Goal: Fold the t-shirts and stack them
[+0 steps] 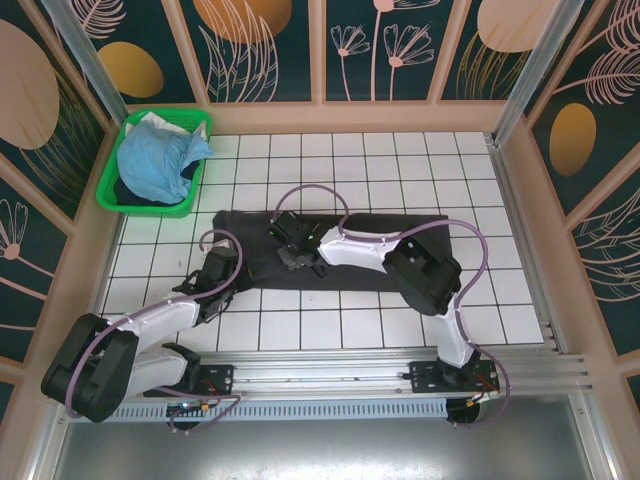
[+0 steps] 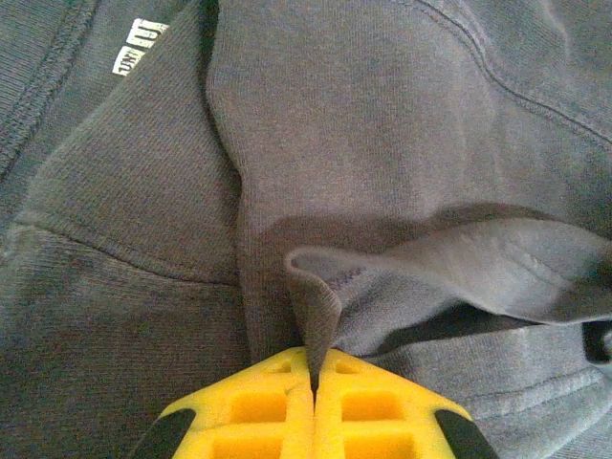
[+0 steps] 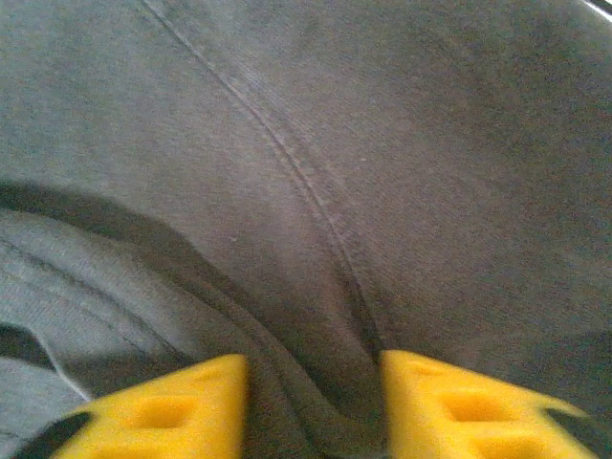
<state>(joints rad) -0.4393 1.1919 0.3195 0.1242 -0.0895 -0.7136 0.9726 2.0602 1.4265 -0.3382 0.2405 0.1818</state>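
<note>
So the grey shirt (image 1: 400, 228) is laid out as a wide dark band across the middle of the tiled table (image 1: 300, 160) in the top view, with both arms reaching onto its left half. The blue shirt (image 1: 158, 160) is bunched up in the green basket (image 1: 108, 185) in the upper left corner, close to the grey one.

The left gripper (image 2: 313, 368) sits at the bottom centre of its wrist view, with its yellow fingers (image 2: 258, 406) pressed together. It's clamped on a thin edge of grey cloth that rises straight out of the seam between them. The hem next to it is lifted into a loose flap running to the right of the frame. There's a little white label (image 2: 139, 46) in the upper left.

The right gripper (image 3: 311, 382) is pressed down on the same shirt. Its two yellow fingers (image 3: 182, 406) sit apart at the bottom of the frame, with a ridge of grey cloth and a stitched seam running down between them. Honestly I can't tell if it's actually pinching that ridge or just straddling it. The view is blurry too.
</note>
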